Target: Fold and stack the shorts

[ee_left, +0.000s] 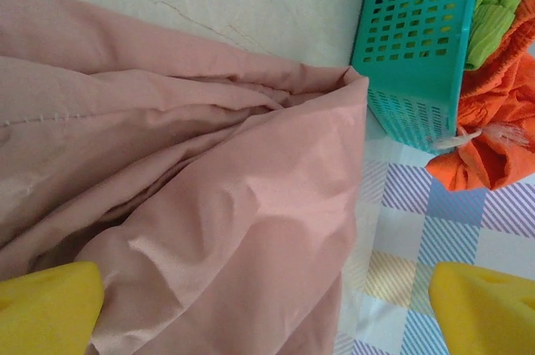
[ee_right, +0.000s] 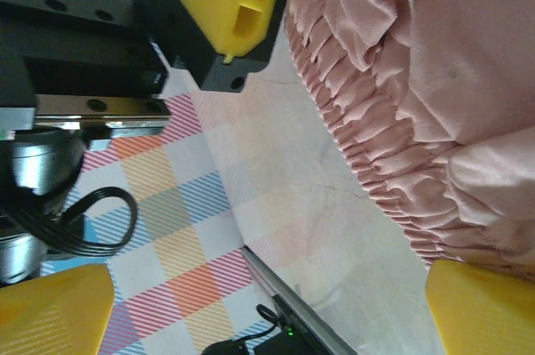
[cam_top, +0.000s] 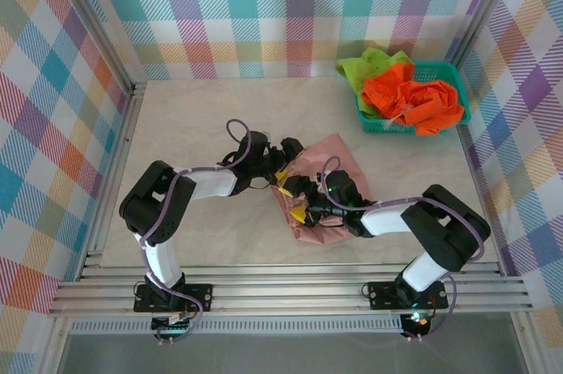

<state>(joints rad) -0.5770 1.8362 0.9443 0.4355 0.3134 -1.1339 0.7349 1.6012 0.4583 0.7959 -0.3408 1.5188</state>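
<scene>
Top, left-wrist and right-wrist views of the fold-and-stack task. The pale surface [cam_top: 202, 128] carries the dusty pink shorts [cam_top: 341, 161], which lie rumpled near its centre in front of both arms, with several layers creased over one another. A teal mesh basket [cam_top: 437, 65] stands at the far right corner and holds the orange shorts [cam_top: 413, 97] and the lime green shorts [cam_top: 369, 66], both unfolded.

The left gripper [ee_left: 267, 313] hovers low at the left edge of the pink cloth. Its yellow fingers [ee_left: 50, 305] are spread wide, with fabric lying between them and nothing pinched. The right gripper [ee_right: 267, 313] sits just beside the gathered waistband [ee_right: 368, 129], fingers likewise spread over the cloth's edge.

Likely hazards: the two grippers work very near each other, so a careless closing move could knock them together. A pinch on bunched cloth may also catch several layers, dragging the heap rather than folding it.
</scene>
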